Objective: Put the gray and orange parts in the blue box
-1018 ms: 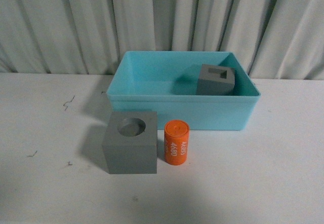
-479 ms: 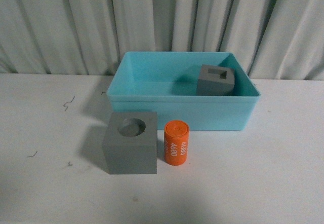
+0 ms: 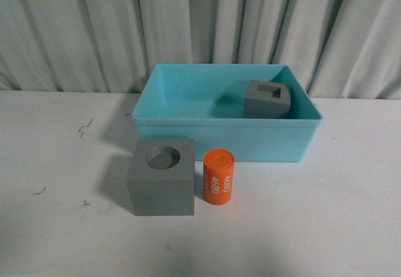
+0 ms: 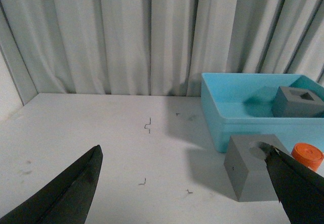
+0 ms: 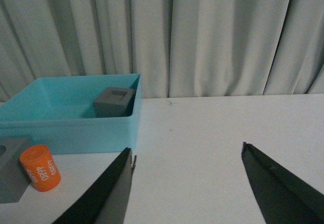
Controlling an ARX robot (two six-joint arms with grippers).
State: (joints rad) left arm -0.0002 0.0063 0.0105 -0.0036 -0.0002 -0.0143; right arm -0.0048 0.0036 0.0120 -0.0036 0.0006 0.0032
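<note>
Front view: we are seeing the square-hole cube lying in the box, far right. The round-hole cube and cylinder are sitting outside, near side. The left claw and right claw are gaping, empty.

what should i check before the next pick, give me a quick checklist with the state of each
1. Is the square-hole gray cube inside the blue box: ok.
2. Is the round-hole gray cube in the box: not ok, it stands on the table in front of the box.
3. Is the orange cylinder in the box: not ok, it stands upright on the table beside the round-hole cube, with a narrow gap between them.
4. Is the left gripper open and empty: ok.
5. Is the right gripper open and empty: ok.
6. Is there room in the box: ok, its floor is bare to the left of the square-hole cube.
</note>
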